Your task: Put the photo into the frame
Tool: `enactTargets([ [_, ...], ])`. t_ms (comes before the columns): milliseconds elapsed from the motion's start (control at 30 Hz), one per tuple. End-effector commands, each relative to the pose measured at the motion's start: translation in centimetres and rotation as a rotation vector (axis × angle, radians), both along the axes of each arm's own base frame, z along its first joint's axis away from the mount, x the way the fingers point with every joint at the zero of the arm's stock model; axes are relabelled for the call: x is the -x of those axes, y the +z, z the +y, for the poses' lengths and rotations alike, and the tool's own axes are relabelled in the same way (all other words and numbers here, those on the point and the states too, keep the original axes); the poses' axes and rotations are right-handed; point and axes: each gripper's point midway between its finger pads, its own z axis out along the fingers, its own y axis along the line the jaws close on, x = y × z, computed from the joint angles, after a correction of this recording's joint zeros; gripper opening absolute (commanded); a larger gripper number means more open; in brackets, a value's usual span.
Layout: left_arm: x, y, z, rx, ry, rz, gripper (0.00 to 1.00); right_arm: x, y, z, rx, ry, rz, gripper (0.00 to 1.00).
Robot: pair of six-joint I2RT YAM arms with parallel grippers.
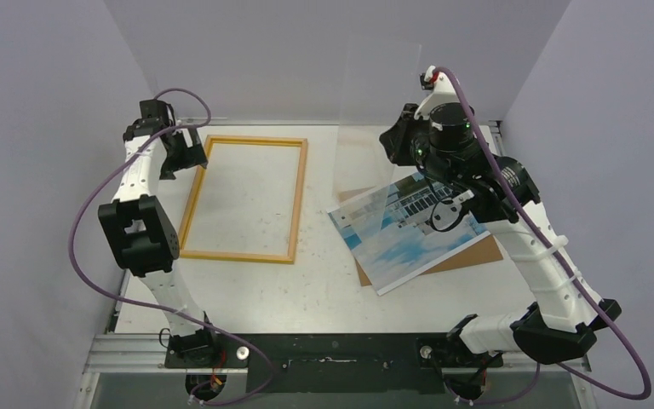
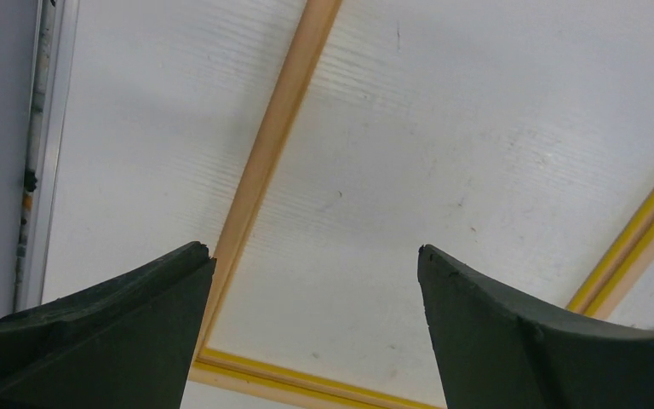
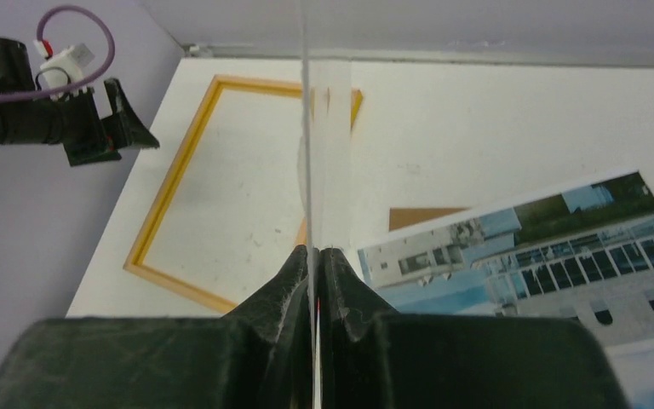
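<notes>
The frame (image 1: 238, 255) lies flat at the left centre of the table, yellow border with wooden edges. It also shows in the left wrist view (image 2: 264, 162) and the right wrist view (image 3: 170, 183). The photo (image 1: 400, 239) lies picture side up on a brown backing board (image 1: 477, 256) at the right, and shows in the right wrist view (image 3: 545, 247). My left gripper (image 1: 189, 158) is open and empty above the frame's far left corner (image 2: 315, 251). My right gripper (image 1: 396, 145) is shut on a clear transparent pane (image 1: 375, 102) and holds it upright above the table, between frame and photo (image 3: 316, 251).
The pane (image 3: 324, 153) stands edge-on in the right wrist view and reaches toward the back wall. Grey walls close in the table on the left, back and right. The table's left metal rail (image 2: 47, 128) runs beside the frame.
</notes>
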Motion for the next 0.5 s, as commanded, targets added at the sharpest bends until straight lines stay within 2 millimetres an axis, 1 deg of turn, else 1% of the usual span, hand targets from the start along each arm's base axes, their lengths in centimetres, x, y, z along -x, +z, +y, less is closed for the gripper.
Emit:
enactTargets([
  [0,-1.9,-1.4,3.2,-0.090,0.003,0.031,0.88,2.7,-3.3,0.2,0.025,0.050,0.222,0.00],
  [33,-2.2,-2.6,3.7,-0.086,0.011,0.053,0.87,3.1,-3.5,0.3,0.027,0.065,0.243,0.00],
  [67,-2.6,-3.1,4.1,-0.077,0.015,0.052,0.85,3.2,-3.2,0.5,0.014,0.077,0.249,0.00],
  [133,-3.4,-5.2,4.4,-0.035,0.018,0.067,0.82,3.6,-2.9,1.1,-0.002,0.110,0.267,0.00],
  [233,-4.8,-7.5,3.5,0.076,-0.014,0.055,0.76,3.7,-2.8,1.3,-0.017,0.117,0.274,0.00],
  [333,-5.8,-9.3,2.9,0.126,-0.043,0.050,0.69,3.4,-2.7,1.4,-0.023,0.123,0.270,0.00],
  [467,-6.0,-11.3,3.1,0.124,-0.061,0.078,0.63,3.3,-2.4,2.1,-0.044,0.149,0.266,0.00],
])
